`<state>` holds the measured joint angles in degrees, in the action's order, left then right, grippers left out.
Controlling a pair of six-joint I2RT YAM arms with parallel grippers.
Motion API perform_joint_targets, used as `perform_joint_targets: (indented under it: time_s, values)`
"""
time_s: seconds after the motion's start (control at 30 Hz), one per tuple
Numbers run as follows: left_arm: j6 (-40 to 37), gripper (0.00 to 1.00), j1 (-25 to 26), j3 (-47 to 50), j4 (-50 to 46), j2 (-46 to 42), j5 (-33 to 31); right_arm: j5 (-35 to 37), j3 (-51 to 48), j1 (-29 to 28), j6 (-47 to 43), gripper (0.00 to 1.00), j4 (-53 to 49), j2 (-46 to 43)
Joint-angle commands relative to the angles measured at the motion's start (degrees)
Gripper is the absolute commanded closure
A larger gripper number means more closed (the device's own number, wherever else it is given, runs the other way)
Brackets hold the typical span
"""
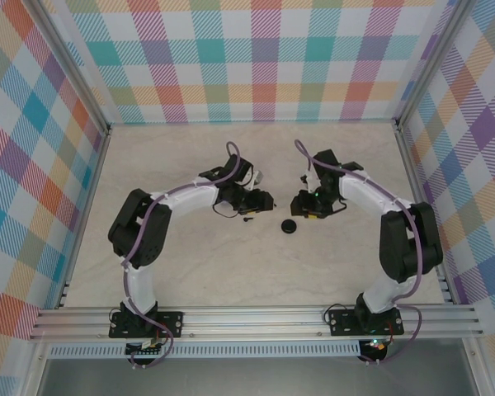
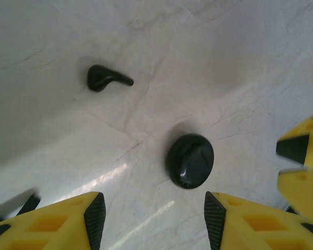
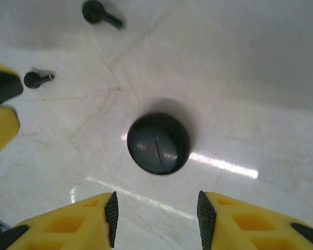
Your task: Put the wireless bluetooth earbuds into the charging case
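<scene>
Jaws on both arms half spread and empty, clear of black charging case, black earbud nearby.

The left arm and the right arm are wearing white shells broken up by bulky black joints, and a purple cable is trailing along each. Black base plates are anchoring them. A green light is glowing low on the right one. The left tool and the right tool are showing chunky yellow fingers with moulded hollows, faced with black pads.
</scene>
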<state>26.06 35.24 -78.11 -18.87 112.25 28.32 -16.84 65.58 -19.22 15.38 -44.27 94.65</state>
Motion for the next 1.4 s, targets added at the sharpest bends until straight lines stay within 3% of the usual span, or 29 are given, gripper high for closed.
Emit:
perform_joint_targets:
  time_s: [0.0, 0.23, 0.7, 1.07, 1.37]
  values:
    - [-0.9, 0.46, 0.8, -4.2, -0.1, 4.1, 3.5, -4.1, -5.6, -0.3, 7.0, 0.55, 4.5, -3.2]
    - [-1.0, 0.46, 1.7, -8.5, -0.6, 9.9, 5.5, -6.7, -12.1, -0.4, 13.4, 0.62, 12.3, -4.9]
    - [-1.3, 0.55, 3.6, -12.1, -1.8, 14.8, 8.6, -7.1, -12.4, -0.3, 17.4, 0.67, 17.8, 0.9]
    - [-1.3, 0.66, 3.8, -10.1, -1.5, 14.3, 10.8, -4.0, -11.5, -0.3, 16.6, 0.72, 16.6, 3.2]
    - [-0.3, 0.66, 4.4, -5.4, 0.7, 10.9, 11.1, 0.5, -9.0, -0.3, 14.4, 0.72, 12.5, 3.9]
